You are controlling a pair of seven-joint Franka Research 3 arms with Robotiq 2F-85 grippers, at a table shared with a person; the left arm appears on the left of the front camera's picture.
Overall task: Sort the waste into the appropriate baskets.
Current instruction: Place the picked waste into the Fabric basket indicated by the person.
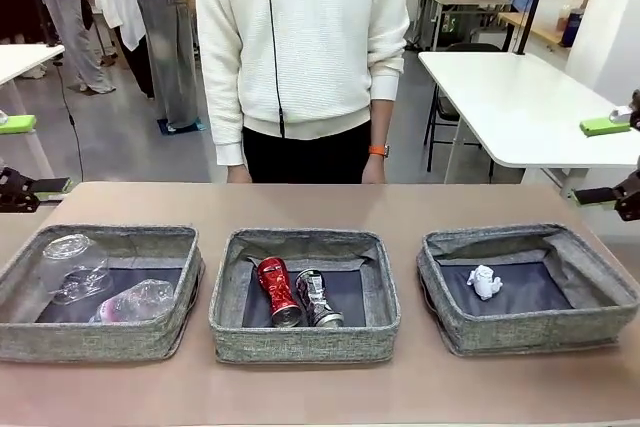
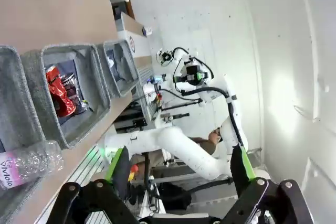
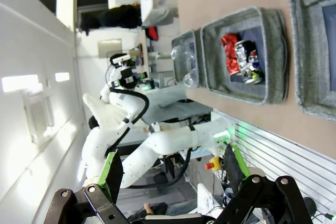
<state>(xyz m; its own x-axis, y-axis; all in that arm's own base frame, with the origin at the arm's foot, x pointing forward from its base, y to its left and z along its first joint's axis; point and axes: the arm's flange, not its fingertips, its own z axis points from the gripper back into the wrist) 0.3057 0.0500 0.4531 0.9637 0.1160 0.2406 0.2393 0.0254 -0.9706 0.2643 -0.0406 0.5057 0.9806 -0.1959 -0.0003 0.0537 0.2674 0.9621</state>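
Waste (image 1: 298, 293) in baskets (image 1: 305, 347), well apart from both wide-spread end effectors (image 2: 178, 174).

Only legible print was on the clear plastic bottle (image 2: 29, 163) label, left wrist view: pink band w/ "Vivlolo"-like word, sideways, partly cut off; can print unreadable.
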